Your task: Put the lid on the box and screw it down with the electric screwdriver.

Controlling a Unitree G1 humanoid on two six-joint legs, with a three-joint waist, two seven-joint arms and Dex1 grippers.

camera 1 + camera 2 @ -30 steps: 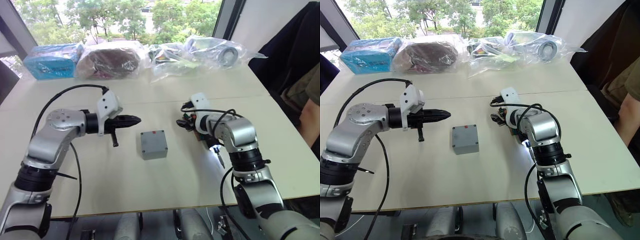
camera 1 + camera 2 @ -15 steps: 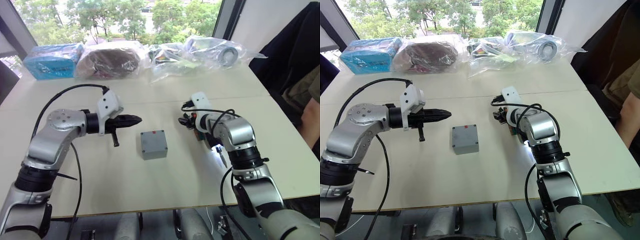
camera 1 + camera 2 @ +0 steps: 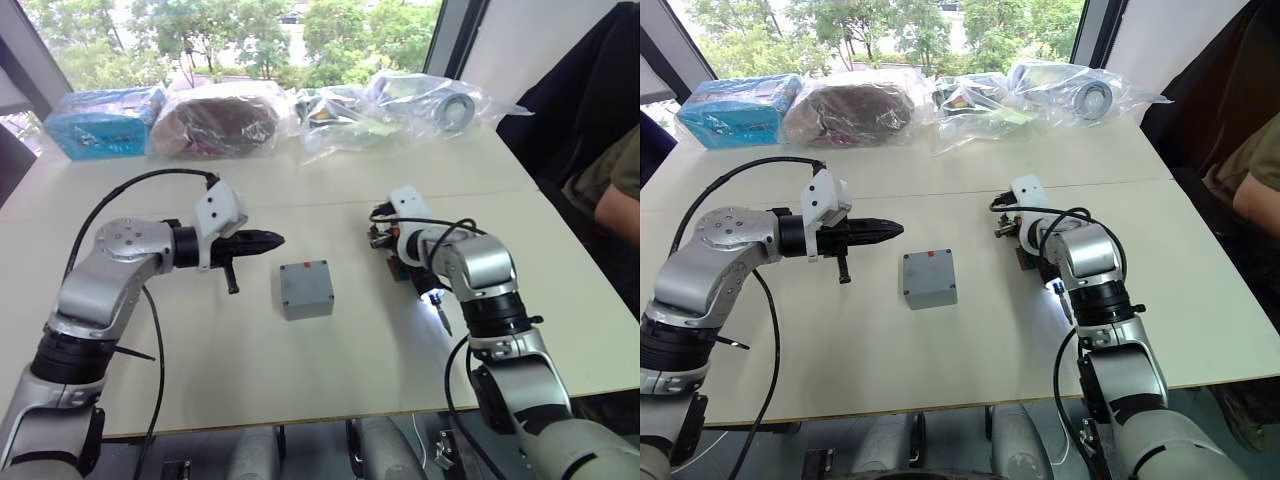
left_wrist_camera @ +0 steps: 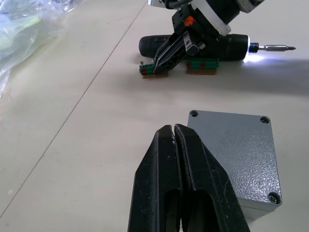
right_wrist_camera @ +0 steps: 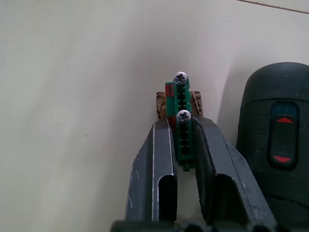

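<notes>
The grey box (image 3: pixel 309 303) stands mid-table with the flat lid (image 3: pixel 305 275) lying on top, red mark up; corner screw holes show in the left wrist view on the lid (image 4: pixel 231 154). The electric screwdriver (image 4: pixel 193 46) lies on the table to the box's right, its tip light on and bit (image 4: pixel 275 47) pointing toward me. My right gripper (image 5: pixel 182 123) is beside the screwdriver (image 5: pixel 275 140), shut on a green strip (image 5: pixel 183 140) that holds two screws. My left gripper (image 3: pixel 270 239) hovers shut just left of the box.
A second green strip (image 4: pixel 203 64) sits next to the screwdriver. Clear plastic bags (image 3: pixel 400 105) and a blue packet (image 3: pixel 105 120) line the table's far edge. A person's arm (image 3: pixel 620 200) is at the right side. A black cable (image 3: pixel 150 330) hangs from my left arm.
My right gripper's fingers have closed from wide open onto the green screw strip, and the wrist has shifted slightly to the right. The left arm and the box have not moved.
</notes>
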